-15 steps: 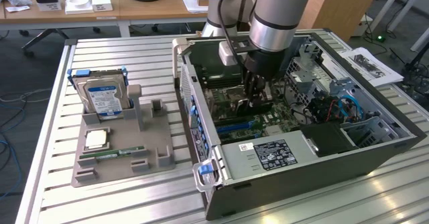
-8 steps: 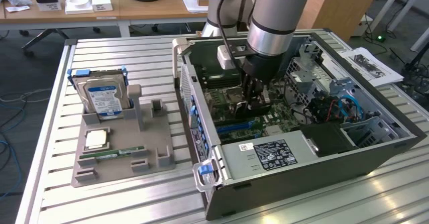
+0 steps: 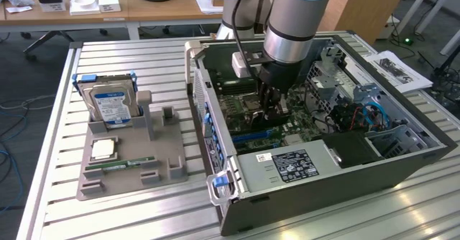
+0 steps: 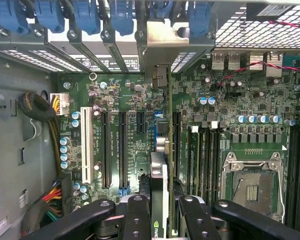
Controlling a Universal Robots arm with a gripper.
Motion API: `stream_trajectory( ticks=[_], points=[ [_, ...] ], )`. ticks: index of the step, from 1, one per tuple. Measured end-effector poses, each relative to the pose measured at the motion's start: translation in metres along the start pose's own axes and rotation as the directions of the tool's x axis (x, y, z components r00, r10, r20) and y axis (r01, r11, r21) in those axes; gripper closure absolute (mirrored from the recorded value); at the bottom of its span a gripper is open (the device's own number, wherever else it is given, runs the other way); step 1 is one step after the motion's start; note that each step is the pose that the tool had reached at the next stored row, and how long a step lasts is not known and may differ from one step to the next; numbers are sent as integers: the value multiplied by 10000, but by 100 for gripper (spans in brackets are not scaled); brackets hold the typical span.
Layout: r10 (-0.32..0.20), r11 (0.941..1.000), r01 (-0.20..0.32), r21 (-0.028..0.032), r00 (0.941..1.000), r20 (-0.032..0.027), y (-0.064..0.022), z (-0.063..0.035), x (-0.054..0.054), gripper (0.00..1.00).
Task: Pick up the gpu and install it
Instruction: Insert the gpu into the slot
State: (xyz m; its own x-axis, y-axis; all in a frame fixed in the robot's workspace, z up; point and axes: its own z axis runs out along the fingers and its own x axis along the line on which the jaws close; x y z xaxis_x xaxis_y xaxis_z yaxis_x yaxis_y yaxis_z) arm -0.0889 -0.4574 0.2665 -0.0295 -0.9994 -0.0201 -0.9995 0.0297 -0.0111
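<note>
Nearest, low in the exterior view, the open case (image 3: 323, 197) lies on the slatted worktop (image 3: 107, 218). Its power supply carries a black-and-white label (image 3: 291, 166), printed too small to read. Toward the exterior view's left, a grey tray (image 3: 129, 178) holds a hard drive (image 3: 111, 108) standing on edge. Its blue-and-white label cannot be read either. A green RAM stick (image 3: 118, 166) lies flat near the tray's front.

At mid-frame the arm (image 3: 294, 19) reaches straight down into the case, with the pincer (image 3: 275, 108) low over the motherboard (image 3: 248, 97).

In the wrist view, the black pincer (image 4: 165, 205) is clamped on the gpu (image 4: 159, 175), one finger on each face. The gpu is seen edge-on as a thin card, pale and brownish along its edge. Beside the fingers it bears a green-and-white mark, possibly the Nvidia logo, though it is cut off.

The card stands on its long edge over the motherboard, parallel to the black slots (image 4: 105, 150). Its long axis runs away from the pincer toward the case's rear wall. There its silvery bracket (image 4: 175, 45) meets the row of blue clips (image 4: 85, 15). I cannot tell whether it is seated. The board's white lettering is illegible.
</note>
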Motion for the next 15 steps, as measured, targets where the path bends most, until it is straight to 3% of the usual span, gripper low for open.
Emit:
stream_trajectory(
  ticks=[15],
  points=[
    [1, 10000, -1, 1, 10000, 2, 23, 3, 17, 73]
  ],
)
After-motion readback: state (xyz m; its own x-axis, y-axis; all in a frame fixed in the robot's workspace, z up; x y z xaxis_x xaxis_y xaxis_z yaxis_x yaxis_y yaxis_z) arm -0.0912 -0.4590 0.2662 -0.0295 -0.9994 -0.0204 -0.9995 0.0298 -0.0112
